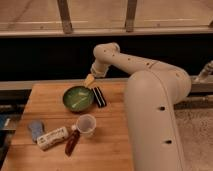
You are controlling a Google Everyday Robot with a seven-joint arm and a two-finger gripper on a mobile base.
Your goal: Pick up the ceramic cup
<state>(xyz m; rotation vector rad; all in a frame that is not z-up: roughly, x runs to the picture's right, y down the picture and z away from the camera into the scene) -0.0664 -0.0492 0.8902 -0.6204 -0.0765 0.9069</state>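
Observation:
The ceramic cup (86, 125) is small, white and round, and stands upright near the middle of the wooden table (112, 150). My gripper (93, 79) hangs over the table's far side, just right of the green bowl (78, 98) and well behind the cup. It is open: a pale yellowish finger shows clearly, with nothing held. The cup is untouched and in full view.
In front of the cup lie a brown bottle (72, 141) on its side, a white packet (52, 137) and a blue sponge (35, 130) to the left. My thick white arm (150, 115) covers the table's right side. A dark ledge runs behind the table.

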